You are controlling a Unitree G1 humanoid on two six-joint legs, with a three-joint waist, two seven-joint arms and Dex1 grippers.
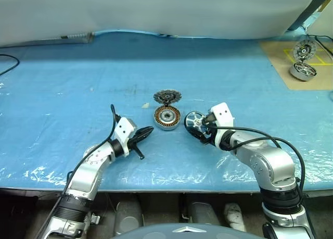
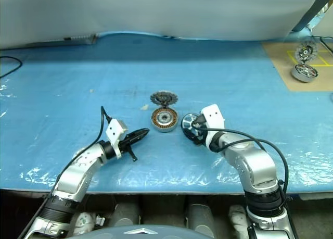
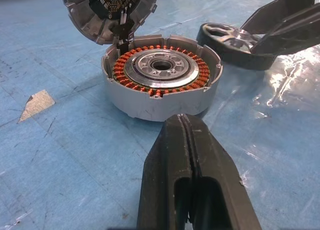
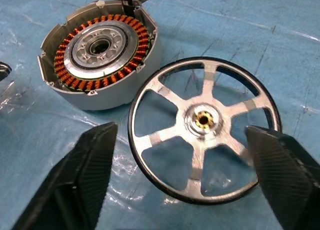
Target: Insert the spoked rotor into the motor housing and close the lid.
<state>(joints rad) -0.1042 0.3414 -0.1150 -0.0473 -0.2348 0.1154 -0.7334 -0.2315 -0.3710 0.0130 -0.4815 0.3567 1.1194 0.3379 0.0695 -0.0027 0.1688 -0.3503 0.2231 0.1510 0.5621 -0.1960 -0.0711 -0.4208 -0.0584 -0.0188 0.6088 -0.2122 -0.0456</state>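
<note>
The motor housing (image 1: 167,117) stands mid-table, its copper windings and silver hub (image 3: 160,67) open to view. Its toothed lid (image 1: 167,97) stands hinged up on the far side. The spoked rotor (image 4: 204,127), black-rimmed with silver spokes, lies on the blue sheet just right of the housing. My right gripper (image 4: 181,129) is open wide, its fingers (image 4: 85,180) either side of the rotor; I cannot tell whether they touch the rim. My left gripper (image 3: 184,121) is shut and empty, pointing at the housing from its near left, a short gap away.
A second motor (image 1: 304,71) with a raised toothed disc (image 1: 303,50) sits on a brown board at the far right. A black cable (image 1: 8,62) lies at the far left. A small scrap (image 1: 146,105) lies left of the lid. The table's front edge (image 1: 166,189) runs just below my arms.
</note>
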